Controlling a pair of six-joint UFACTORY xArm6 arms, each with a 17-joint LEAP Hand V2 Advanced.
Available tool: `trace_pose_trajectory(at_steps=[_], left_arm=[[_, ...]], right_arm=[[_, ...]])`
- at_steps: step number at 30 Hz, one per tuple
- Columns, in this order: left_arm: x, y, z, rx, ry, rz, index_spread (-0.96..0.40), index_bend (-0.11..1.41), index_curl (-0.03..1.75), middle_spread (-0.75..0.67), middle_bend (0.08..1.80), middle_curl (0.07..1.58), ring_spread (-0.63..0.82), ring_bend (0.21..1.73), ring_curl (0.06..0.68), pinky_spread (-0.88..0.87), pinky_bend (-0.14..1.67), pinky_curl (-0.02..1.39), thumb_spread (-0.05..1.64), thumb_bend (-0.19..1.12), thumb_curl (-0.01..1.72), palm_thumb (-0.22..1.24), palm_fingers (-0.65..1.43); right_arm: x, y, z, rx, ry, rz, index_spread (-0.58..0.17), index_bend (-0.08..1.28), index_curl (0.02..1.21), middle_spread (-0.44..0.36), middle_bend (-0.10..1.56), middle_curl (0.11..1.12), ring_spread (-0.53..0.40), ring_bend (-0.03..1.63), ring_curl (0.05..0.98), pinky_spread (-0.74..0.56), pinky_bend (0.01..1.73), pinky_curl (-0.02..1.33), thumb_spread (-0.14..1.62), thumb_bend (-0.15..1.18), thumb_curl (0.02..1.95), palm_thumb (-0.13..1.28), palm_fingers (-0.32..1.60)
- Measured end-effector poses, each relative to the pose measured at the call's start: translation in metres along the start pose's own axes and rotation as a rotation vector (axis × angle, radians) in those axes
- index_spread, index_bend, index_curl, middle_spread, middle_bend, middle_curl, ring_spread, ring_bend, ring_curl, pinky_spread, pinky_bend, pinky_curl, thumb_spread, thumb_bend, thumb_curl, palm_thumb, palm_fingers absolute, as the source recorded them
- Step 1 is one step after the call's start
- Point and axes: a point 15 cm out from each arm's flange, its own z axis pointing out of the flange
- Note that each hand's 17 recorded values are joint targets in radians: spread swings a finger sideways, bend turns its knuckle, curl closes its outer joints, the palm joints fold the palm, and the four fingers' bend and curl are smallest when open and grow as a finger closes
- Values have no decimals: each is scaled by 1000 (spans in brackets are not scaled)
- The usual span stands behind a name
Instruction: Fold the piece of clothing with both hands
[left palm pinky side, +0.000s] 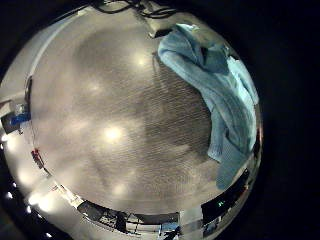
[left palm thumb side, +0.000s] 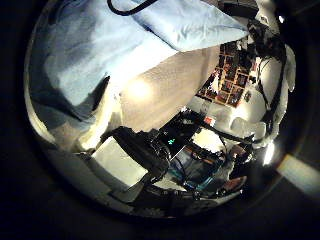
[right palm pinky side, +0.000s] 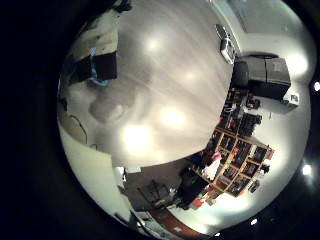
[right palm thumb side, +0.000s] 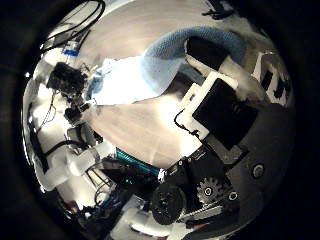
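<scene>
Since no camera looks over the whole table, everything here comes from the four palm cameras. The pale blue, soft, rumpled cloth garment (left palm pinky side: 215, 85) is held between the two hands above the grey-brown, wood-grained table top (left palm pinky side: 110, 110). In the left little finger side palm view it is bunched into ridged folds above one edge of the table, with one narrow end hanging out over the wood; the surface in that view is bare. In the left thumb side palm view the same garment (left palm thumb side: 110, 50) fills a large part of the picture, so it is near that palm, spread smoother there, and its edge hangs above the table. The left hand (left palm thumb side: 125, 165) shows only as white and black parts below the cloth; I cannot tell whether its fingers are straight or curled. In the right thumb side palm view the garment (right palm thumb side: 140, 70) runs as a long strip over the table, one end flat, the other end bunched up. The right hand (right palm thumb side: 215, 110) shows black and white parts reaching toward that bunched end, with a dark part lying against the cloth; how the cloth is held I cannot tell. The right little finger side palm view shows bare table top (right palm pinky side: 150, 70) and, far off in the room, shelving (right palm pinky side: 235, 150).
</scene>
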Motion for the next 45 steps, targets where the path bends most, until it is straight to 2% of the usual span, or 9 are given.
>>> trace_pose_trajectory(at_steps=[6, 13, 18, 24, 28, 31, 37, 41, 45], left_arm=[[-8, 7, -8, 19, 14, -5, -20, 193, 458, 144, 174, 298, 333, 547, 238, 437, 233, 359, 1228, -14, 406, 617, 179], [-2, 22, -44, 75, 62, 4, -25, 198, 460, 134, 172, 297, 324, 552, 238, 438, 226, 354, 1228, -14, 405, 614, 195], [-9, 39, -75, 110, 66, -21, -33, 201, 465, 129, 171, 295, 317, 548, 236, 433, 224, 353, 1225, -13, 408, 617, 200], [-62, 73, -97, 152, 39, -152, -36, 196, 466, 127, 173, 295, 317, 545, 233, 427, 222, 350, 1222, -14, 412, 618, 204], [-101, 104, -102, 173, 34, -261, -36, 194, 465, 128, 177, 299, 318, 541, 231, 424, 218, 348, 1222, -14, 413, 618, 208], [-125, 124, -102, 178, 31, -319, -36, 196, 465, 128, 178, 301, 319, 539, 230, 421, 216, 347, 1216, -13, 415, 629, 211], [-154, 148, -93, 177, 54, -371, -36, 194, 463, 128, 175, 302, 320, 534, 227, 424, 216, 347, 1212, -14, 414, 633, 214], [-156, 150, -89, 172, 61, -374, -36, 194, 463, 128, 174, 302, 320, 534, 227, 424, 215, 347, 1211, -15, 414, 634, 215], [-157, 152, -88, 171, 66, -379, -36, 194, 462, 128, 174, 302, 320, 533, 226, 425, 215, 347, 1211, -15, 413, 634, 215]], right_arm=[[-60, -21, -9, 22, 14, -122, -210, 1208, 731, -106, 1359, 721, -203, 1370, 695, -178, 1291, 763, 1068, -8, 909, 1003, 1129], [-117, -57, -21, 49, 63, -263, -208, 1212, 728, -106, 1360, 717, -204, 1368, 700, -182, 1270, 799, 1069, -7, 927, 997, 1128], [-151, -80, -25, 66, 98, -342, -208, 1213, 726, -106, 1360, 715, -204, 1370, 702, -185, 1257, 820, 1070, -11, 935, 989, 1128], [-187, -108, -35, 99, 109, -406, -207, 1213, 723, -106, 1360, 713, -205, 1368, 704, -188, 1241, 847, 1073, -7, 944, 982, 1131], [-212, -115, -31, 100, 110, -448, -207, 1213, 722, -106, 1360, 712, -205, 1366, 705, -190, 1233, 861, 1074, -7, 948, 980, 1131], [-228, -120, -31, 105, 101, -469, -207, 1213, 721, -106, 1360, 712, -205, 1365, 705, -190, 1228, 869, 1075, -7, 951, 979, 1132], [-258, -131, -25, 117, 81, -503, -206, 1208, 717, -106, 1358, 710, -203, 1364, 705, -200, 1214, 885, 1086, -13, 949, 954, 1136], [-285, -132, -18, 121, -14, -502, -206, 1202, 715, -106, 1354, 708, -202, 1365, 705, -212, 1203, 892, 1096, -15, 940, 910, 1136], [-303, -129, -15, 116, -99, -508, -216, 1157, 707, -116, 1323, 695, -206, 1359, 693, -229, 1186, 879, 1134, -27, 892, 796, 1119]])
